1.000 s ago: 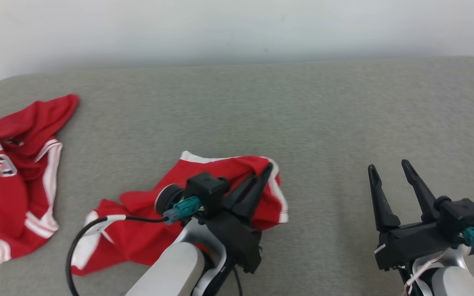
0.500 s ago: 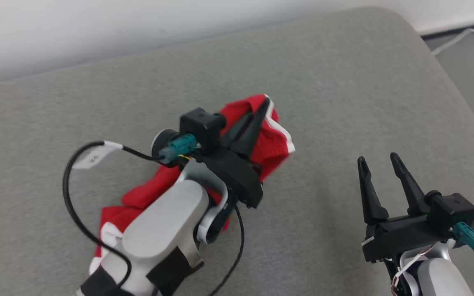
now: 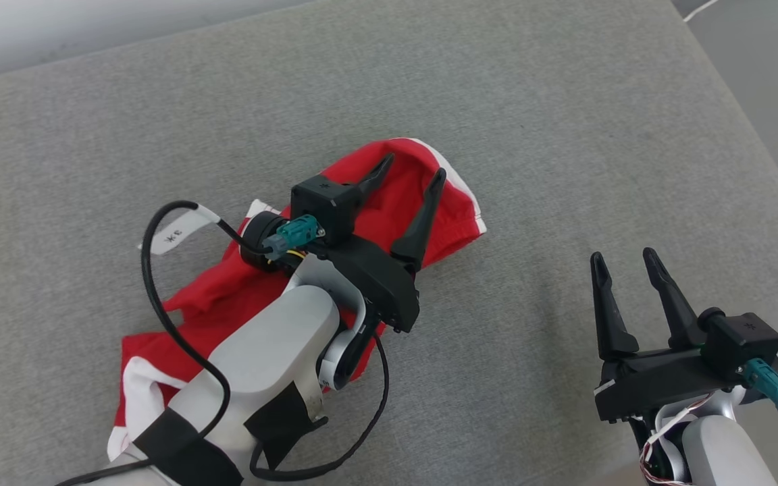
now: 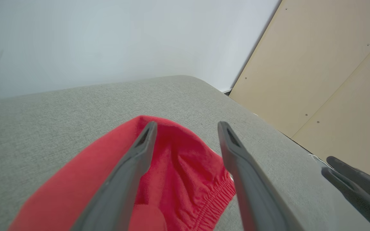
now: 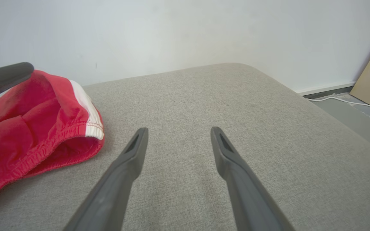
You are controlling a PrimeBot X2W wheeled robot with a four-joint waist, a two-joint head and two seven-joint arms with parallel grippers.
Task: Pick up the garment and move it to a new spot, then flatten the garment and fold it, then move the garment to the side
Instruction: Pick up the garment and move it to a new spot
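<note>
With the red garment (image 3: 213, 304) lying crumpled on the grey cushion (image 3: 531, 135), my left gripper (image 3: 415, 165) and right gripper (image 3: 622, 255) both gape empty, so I judge flattening, folding and setting aside are left to do.

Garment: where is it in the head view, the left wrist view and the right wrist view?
Head view: garment centre-left, under the left gripper.
Left wrist view: lower centre, between that gripper's fingers.
Right wrist view: left edge, on the grey surface.
Shared landmark: the left gripper's open fingers.
</note>
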